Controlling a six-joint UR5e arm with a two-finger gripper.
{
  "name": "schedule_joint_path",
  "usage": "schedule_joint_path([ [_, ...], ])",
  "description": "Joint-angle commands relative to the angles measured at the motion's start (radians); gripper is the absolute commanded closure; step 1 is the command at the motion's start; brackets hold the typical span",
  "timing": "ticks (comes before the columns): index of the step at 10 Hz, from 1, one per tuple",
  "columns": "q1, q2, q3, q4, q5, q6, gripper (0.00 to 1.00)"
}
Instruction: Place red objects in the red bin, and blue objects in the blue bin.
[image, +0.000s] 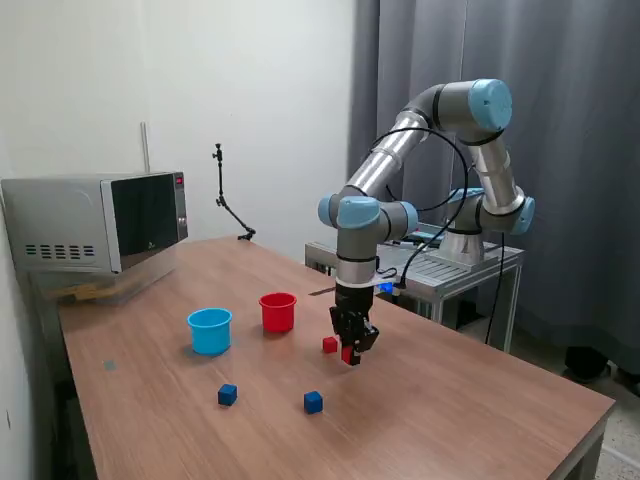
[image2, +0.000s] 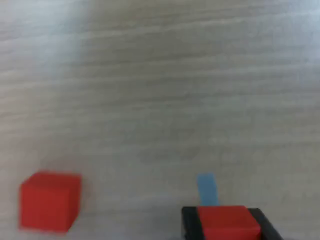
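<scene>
Gripper (image: 348, 352) is down at the table (image: 450, 410), fingers closed on a red cube (image: 347, 353). Wrist view confirms: that cube (image2: 228, 223) sits clamped between two black fingers (image2: 189, 226), with wood grain right behind it. Can't tell from either view whether the cube is touching the table or just off it.

Second red cube (image: 330, 344) lies loose on the table just beside the gripper, on the exterior view's left of it. In the wrist view it shows as a blurred red block (image2: 50, 201), apart from the held one.

Red bin (image: 278, 311) stands upright further to the exterior view's left and a little further back, near the loose cube but not touching. Blue bin (image: 210, 330) is upright beside it, further left again, small gap between the two. Contents of either bin not visible from this angle.

Two dark blue cubes are on the table nearer the camera: one (image: 313, 402) close in front of the gripper, the other (image: 228, 394) in front of the blue bin. They're well apart from each other and from the bins.

Small light blue strip (image2: 206, 189) shows in the wrist view just past the held cube; can't tell what it is.

Microwave (image: 95, 222) sits at the far left end of the table, door shut.
</scene>
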Motion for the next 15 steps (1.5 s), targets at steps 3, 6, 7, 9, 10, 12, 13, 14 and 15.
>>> schedule_joint_path([
  [3, -0.037, -0.124, -0.014, 0.009, -0.09, -0.001, 1.0],
  [6, -0.117, -0.139, -0.003, 0.018, -0.101, 0.0, 1.0],
  [7, -0.147, -0.146, 0.003, 0.026, -0.117, 0.0, 1.0],
  [9, -0.195, -0.162, 0.023, 0.026, -0.127, 0.0, 1.0],
  [10, -0.215, -0.176, 0.037, 0.026, -0.131, 0.0, 1.0],
  [12, -0.261, -0.201, 0.072, 0.026, -0.15, 0.002, 1.0],
  [13, -0.278, -0.211, 0.084, 0.026, -0.15, 0.003, 1.0],
  [14, -0.298, -0.222, 0.101, 0.026, -0.151, 0.003, 1.0],
  [15, -0.312, -0.228, 0.118, 0.026, -0.154, 0.008, 1.0],
])
